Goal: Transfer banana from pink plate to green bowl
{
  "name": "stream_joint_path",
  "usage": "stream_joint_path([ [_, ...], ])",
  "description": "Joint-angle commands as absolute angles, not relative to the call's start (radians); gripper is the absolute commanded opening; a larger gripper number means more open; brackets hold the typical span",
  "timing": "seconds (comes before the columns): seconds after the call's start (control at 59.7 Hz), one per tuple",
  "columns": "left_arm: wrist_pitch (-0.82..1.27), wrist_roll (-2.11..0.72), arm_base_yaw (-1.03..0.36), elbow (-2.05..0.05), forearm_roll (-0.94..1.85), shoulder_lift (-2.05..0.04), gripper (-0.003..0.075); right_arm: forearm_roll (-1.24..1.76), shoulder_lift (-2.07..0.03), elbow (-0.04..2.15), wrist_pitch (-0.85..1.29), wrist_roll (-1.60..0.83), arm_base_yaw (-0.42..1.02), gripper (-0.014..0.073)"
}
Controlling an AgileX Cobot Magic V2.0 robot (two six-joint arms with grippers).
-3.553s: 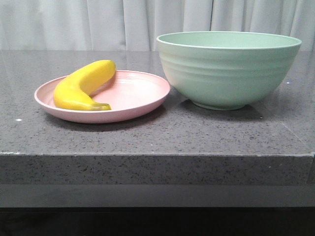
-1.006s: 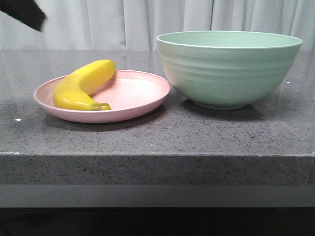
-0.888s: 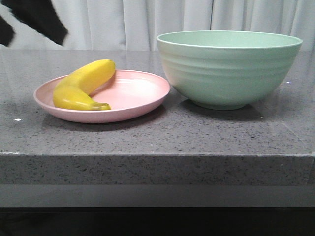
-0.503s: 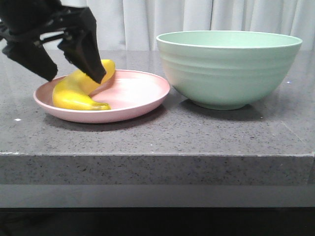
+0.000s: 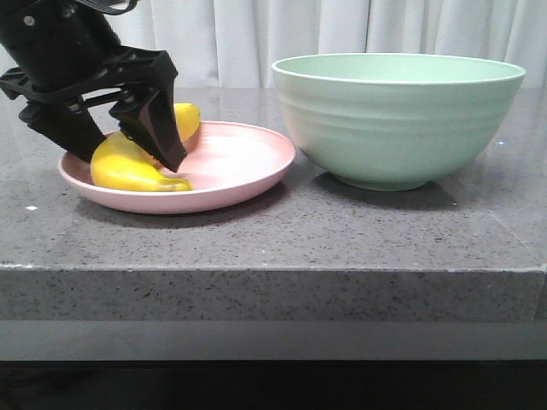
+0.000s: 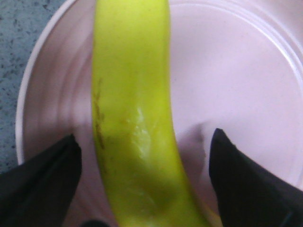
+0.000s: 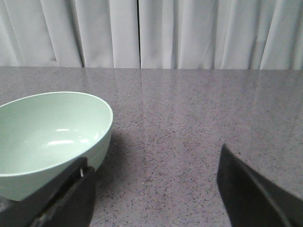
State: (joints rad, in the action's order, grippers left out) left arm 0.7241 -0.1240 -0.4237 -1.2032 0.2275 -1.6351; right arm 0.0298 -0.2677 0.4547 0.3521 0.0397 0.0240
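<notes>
The yellow banana (image 5: 128, 171) lies on the left side of the pink plate (image 5: 239, 162). My left gripper (image 5: 124, 154) is down over it, open, with one black finger on each side of the banana and a gap showing at both. The left wrist view shows the banana (image 6: 132, 118) running between the fingers (image 6: 47, 184) on the plate (image 6: 236, 94). The green bowl (image 5: 397, 120) stands to the right of the plate. My right gripper (image 7: 154, 158) is open and empty over bare counter beside the bowl (image 7: 47, 137). It is out of the front view.
Both dishes stand on a grey speckled stone counter (image 5: 273, 231) whose front edge is close to them. A white curtain (image 5: 256, 34) hangs behind. The bowl's rim is much higher than the plate's.
My left gripper came in from the upper left and lowered onto the plate; its fingers now straddle the banana. The banana, plate and bowl have not moved.
</notes>
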Motion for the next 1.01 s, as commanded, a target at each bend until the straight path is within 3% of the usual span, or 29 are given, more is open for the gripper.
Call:
stream_joint_path([
  [0.0,0.673,-0.113,-0.431,-1.234,0.241,-1.598,0.0438,0.017,-0.286,0.490,0.269,0.029,0.021,0.0553],
  [0.168,0.641,-0.113,-0.429,-1.234,0.241,-1.598,0.0291,0.017,-0.286,0.490,0.269,0.029,0.021,0.0553],
  [0.318,0.607,-0.113,-0.429,-1.234,0.241,-1.598,0.0211,0.017,-0.286,0.490,0.269,0.029,0.021,0.0553],
  [0.754,0.440,-0.113,-0.428,-1.278,0.240,-1.526,0.0177,0.018,-0.286,0.490,0.271,0.029,0.021,0.0553],
  [0.989,0.406,-0.122,-0.505,-1.278,0.248,-1.415,0.0164,0.112,-0.323,0.507,0.282,0.029,0.021,0.0553],
])
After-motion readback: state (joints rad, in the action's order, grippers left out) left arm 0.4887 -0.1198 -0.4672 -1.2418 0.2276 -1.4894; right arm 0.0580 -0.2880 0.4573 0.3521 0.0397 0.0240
